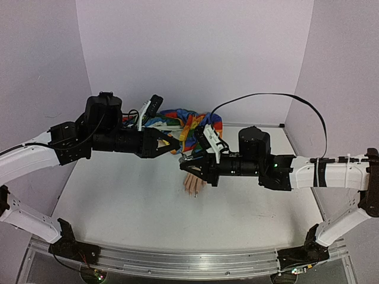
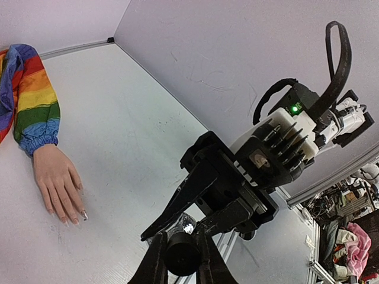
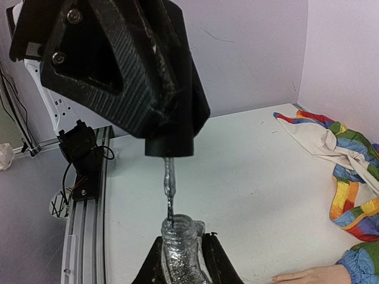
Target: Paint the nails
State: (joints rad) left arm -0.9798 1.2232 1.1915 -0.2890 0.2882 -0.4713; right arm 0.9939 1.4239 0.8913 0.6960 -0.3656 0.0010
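Observation:
The pale mannequin hand (image 1: 193, 184) lies flat on the white table at the end of a rainbow-striped sleeve (image 1: 190, 127). Its nails (image 2: 82, 216) show in the left wrist view, one of them glittery. My right gripper (image 3: 182, 251) is shut on an open glass bottle of silver glitter polish (image 3: 180, 245), held in the air above the hand. My left gripper (image 2: 182, 245) is shut on the black cap (image 3: 170, 145). The cap's brush (image 3: 169, 189) hangs down with its tip inside the bottle neck. Both grippers meet mid-table (image 1: 179, 152).
Rainbow cloth (image 3: 346, 157) lies bunched at the back near the rear wall. An aluminium rail (image 3: 83, 236) with wires runs along the table's front edge. Purple walls enclose three sides.

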